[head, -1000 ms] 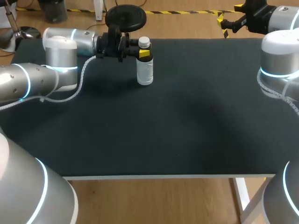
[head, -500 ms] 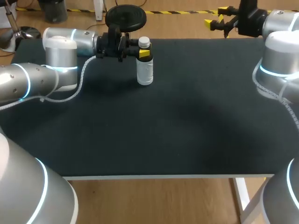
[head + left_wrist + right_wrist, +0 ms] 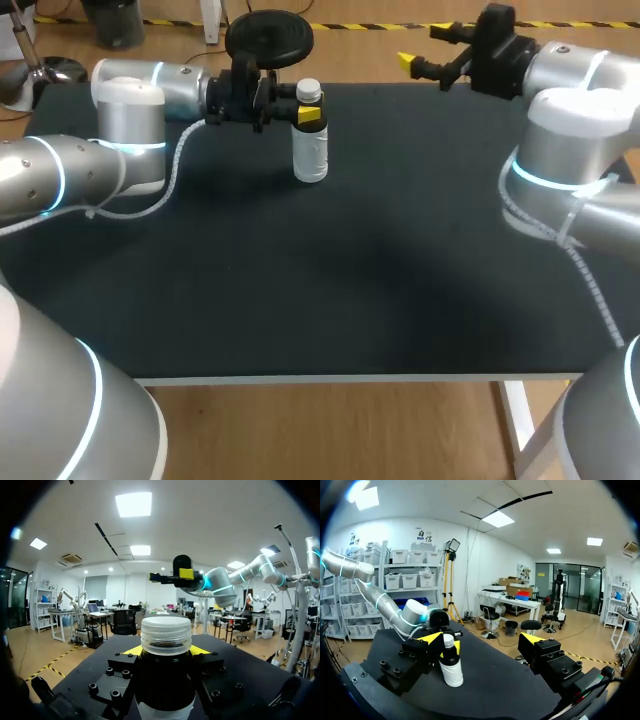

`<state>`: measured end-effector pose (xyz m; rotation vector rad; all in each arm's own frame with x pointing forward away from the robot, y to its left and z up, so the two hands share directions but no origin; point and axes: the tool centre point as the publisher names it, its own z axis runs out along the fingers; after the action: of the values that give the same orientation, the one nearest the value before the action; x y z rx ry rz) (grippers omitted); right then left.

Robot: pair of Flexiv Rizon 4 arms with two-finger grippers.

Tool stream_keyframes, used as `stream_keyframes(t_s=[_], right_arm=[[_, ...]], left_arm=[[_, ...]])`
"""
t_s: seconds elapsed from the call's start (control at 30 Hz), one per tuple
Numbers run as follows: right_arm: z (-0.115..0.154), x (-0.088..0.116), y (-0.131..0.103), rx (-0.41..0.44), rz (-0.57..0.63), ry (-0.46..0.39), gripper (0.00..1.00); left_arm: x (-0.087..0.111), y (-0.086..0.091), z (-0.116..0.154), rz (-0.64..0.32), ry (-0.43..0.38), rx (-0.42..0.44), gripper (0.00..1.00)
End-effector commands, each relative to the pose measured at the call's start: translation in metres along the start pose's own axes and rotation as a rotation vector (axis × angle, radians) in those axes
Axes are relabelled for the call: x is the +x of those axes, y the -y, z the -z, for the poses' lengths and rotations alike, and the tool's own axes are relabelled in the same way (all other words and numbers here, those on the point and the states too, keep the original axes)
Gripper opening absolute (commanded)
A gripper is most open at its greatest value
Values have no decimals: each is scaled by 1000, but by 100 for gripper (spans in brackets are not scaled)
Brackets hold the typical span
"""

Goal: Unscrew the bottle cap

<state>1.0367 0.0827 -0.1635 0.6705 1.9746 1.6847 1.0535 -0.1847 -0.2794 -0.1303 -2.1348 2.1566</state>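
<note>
A white bottle (image 3: 310,150) with a dark neck and white screw cap (image 3: 309,90) stands upright at the table's far left-centre. My left gripper (image 3: 302,106) comes in level from the left and is shut on the bottle just below the cap. In the left wrist view the cap (image 3: 166,634) rises between the yellow tips. My right gripper (image 3: 425,48) hangs open above the far edge, right of the bottle and well apart from it. From the right wrist view the bottle (image 3: 452,669) stands ahead of the right gripper (image 3: 482,640), nearer one finger.
The black tabletop (image 3: 380,260) ends in a white front edge (image 3: 350,378) near me. My left arm's silver links (image 3: 90,170) lie over its left side, and my right arm's (image 3: 570,150) stand over its right side.
My right gripper has swung left along the far edge, toward the bottle, staying open. The left gripper and the bottle have not moved.
</note>
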Motion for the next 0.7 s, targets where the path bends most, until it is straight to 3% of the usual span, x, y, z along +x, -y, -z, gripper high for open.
stream_keyframes(t_s=[0.03,0.43,0.7], right_arm=[[-8,19,2,-23,-11,81,100],[-36,63,13,-20,-4,138,100],[-59,79,26,14,-24,105,100]], left_arm=[[0,0,-1,0,0,-1,0],[0,0,-1,0,0,-1,0],[0,0,-1,0,0,-1,0]])
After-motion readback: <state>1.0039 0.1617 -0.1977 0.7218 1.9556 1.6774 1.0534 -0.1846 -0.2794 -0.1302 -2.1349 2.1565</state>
